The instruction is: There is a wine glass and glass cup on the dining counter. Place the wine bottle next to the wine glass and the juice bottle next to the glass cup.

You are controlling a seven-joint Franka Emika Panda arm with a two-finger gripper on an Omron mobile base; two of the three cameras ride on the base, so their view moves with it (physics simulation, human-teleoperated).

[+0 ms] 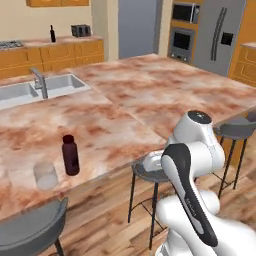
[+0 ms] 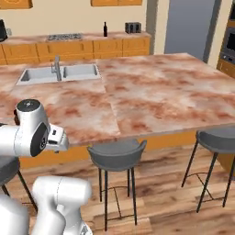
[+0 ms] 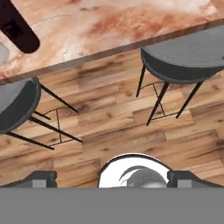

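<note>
Reddish-brown marbled stone covers the dining counter [image 1: 150, 95], a large island with a steel sink [image 1: 30, 90] and faucet [image 1: 40, 82] inset toward its far left in the left base view. Near the counter's front edge stands the juice bottle [image 1: 70, 155], dark maroon and upright, with the glass cup [image 1: 45, 175] just beside it on its left, clear and apparently empty (hard to be sure through the glass). Grey stools [image 2: 117, 153] sit tucked along the island's near side over wooden floor, one partly hidden behind the robot's arm in the left base view. On the far wall counter [image 2: 92, 39], well apart from the island, stands the wine bottle [image 2: 105, 29], slim and black, near a toaster [image 2: 133, 27] and a cooktop [image 2: 64, 36]. Ovens [image 1: 181, 37] and a steel fridge [image 1: 220, 35] stand at the back right. In the hand view the gripper [image 3: 111, 179] looks down at floor and stools; its fingertips [image 3: 41, 178] sit wide apart with nothing between them.
</note>
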